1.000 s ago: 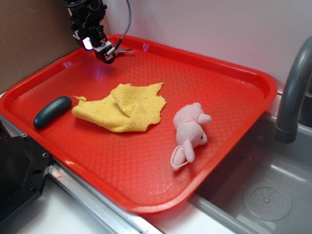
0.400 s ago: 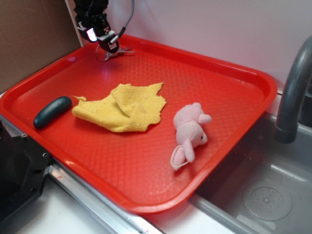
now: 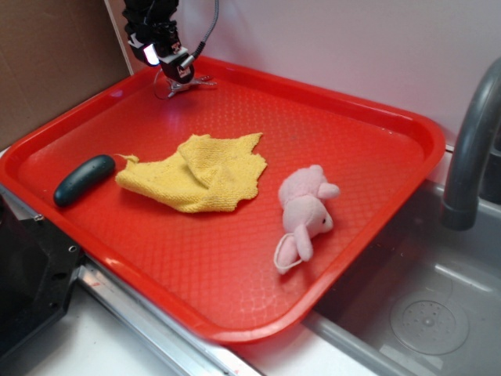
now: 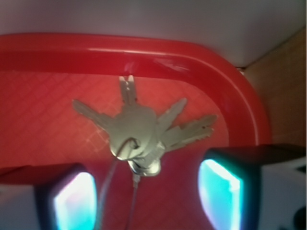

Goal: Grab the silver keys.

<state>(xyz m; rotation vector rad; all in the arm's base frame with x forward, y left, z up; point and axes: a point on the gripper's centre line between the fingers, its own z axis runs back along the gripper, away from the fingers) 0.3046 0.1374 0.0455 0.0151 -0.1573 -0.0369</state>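
The silver keys [image 4: 139,129] lie fanned out on the red tray [image 4: 57,96] near its far corner. A thin wire loop runs from them toward the camera. In the exterior view the keys [image 3: 192,81] show at the tray's back left, right under my gripper [image 3: 177,73]. In the wrist view my gripper [image 4: 146,196] is open. Its two glowing fingertips [image 4: 72,199] stand either side of the wire loop, just short of the key bunch. The jaws hold nothing.
A crumpled yellow cloth [image 3: 196,172] lies mid-tray. A dark green oblong object [image 3: 84,178] lies at the left. A pink plush toy [image 3: 305,211] lies at the right. The tray rim [image 3: 329,90] and a white wall are behind the keys. A grey faucet [image 3: 470,149] and sink stand right.
My gripper has moved back and slightly right toward the keys at the tray's far corner. The other objects have not moved.
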